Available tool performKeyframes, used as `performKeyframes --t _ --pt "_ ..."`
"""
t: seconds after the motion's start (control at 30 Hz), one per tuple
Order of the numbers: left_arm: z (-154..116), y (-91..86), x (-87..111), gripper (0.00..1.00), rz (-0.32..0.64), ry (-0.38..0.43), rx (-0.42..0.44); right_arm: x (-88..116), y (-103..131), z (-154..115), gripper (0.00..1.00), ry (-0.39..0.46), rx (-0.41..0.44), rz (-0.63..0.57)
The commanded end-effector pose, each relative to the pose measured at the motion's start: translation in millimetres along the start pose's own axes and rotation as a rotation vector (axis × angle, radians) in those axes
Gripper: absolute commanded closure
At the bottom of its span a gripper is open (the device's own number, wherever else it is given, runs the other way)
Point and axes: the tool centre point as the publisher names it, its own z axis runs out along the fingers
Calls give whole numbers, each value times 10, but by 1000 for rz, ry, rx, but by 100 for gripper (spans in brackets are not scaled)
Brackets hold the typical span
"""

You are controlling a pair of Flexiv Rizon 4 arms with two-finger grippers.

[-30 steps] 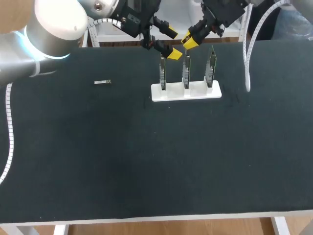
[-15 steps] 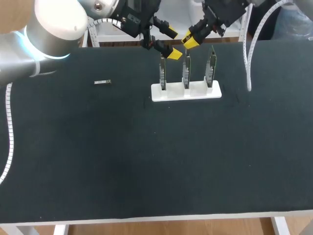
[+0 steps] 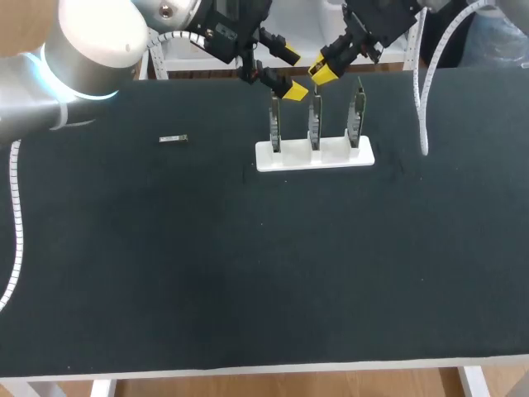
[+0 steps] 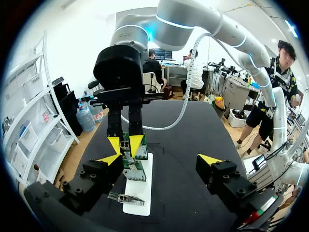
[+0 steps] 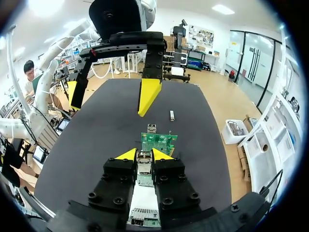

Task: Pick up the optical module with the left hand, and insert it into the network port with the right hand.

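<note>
My right gripper (image 3: 321, 68) hangs over the middle circuit board (image 3: 315, 122) of the white stand (image 3: 314, 157). It is shut on a small metal optical module (image 5: 143, 156), seen between its yellow tips (image 5: 127, 154) in the right wrist view. The left wrist view shows the same gripper (image 4: 125, 144) from the front, module (image 4: 124, 143) between its tips, just above the boards (image 4: 136, 153). My left gripper (image 3: 291, 74) is open and empty beside it, over the stand's left board (image 3: 275, 124); its fingers (image 4: 110, 160) stand wide apart. A second module (image 3: 173, 139) lies flat on the black table.
The stand holds three upright boards; the right one (image 3: 355, 120) is free of both grippers. A white cable (image 3: 423, 99) hangs from my right arm over the table's back right. The loose module (image 5: 172, 115) lies well left of the stand.
</note>
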Motion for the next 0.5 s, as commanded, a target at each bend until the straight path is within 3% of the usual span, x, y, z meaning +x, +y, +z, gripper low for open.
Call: performKeyframes --t 0.03,0.5 --pt "1 -13 -5 0 -3 3 -4 14 -91 7 100 0 -45 2" --pt "1 -13 -5 0 -3 3 -4 -65 -91 -19 100 7 -45 -17"
